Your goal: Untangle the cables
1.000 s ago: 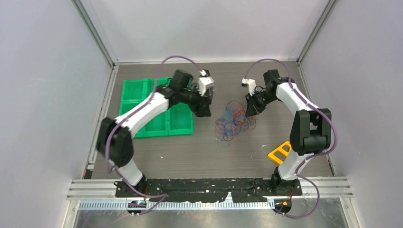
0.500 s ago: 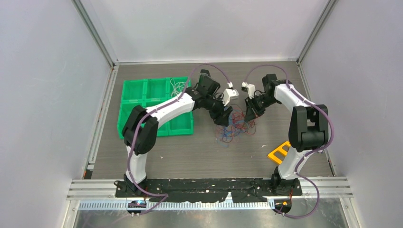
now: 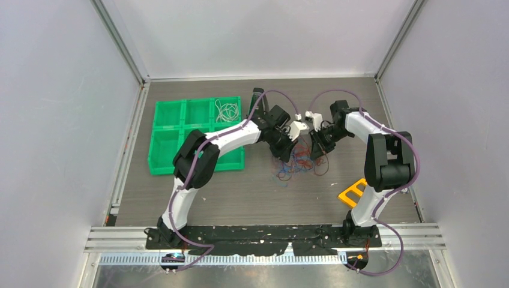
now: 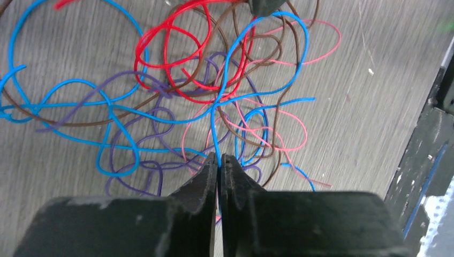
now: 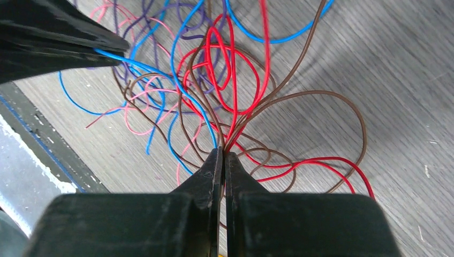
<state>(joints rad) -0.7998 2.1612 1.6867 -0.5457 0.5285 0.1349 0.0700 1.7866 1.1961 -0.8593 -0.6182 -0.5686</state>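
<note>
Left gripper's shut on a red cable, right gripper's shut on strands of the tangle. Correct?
Not quite. The left gripper is shut on a blue cable, not a red one, as the left wrist view shows. The rest holds: the right gripper is shut on strands of the tangle.

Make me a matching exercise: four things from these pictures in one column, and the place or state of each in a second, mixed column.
1 left hand
2 right hand
3 white cable
4 orange part

A lying in the green tray
B shut on a cable bundle
C on the table beside the right arm
D shut on one blue cable

Pairs: 1-D, 2-B, 3-A, 4-C
</note>
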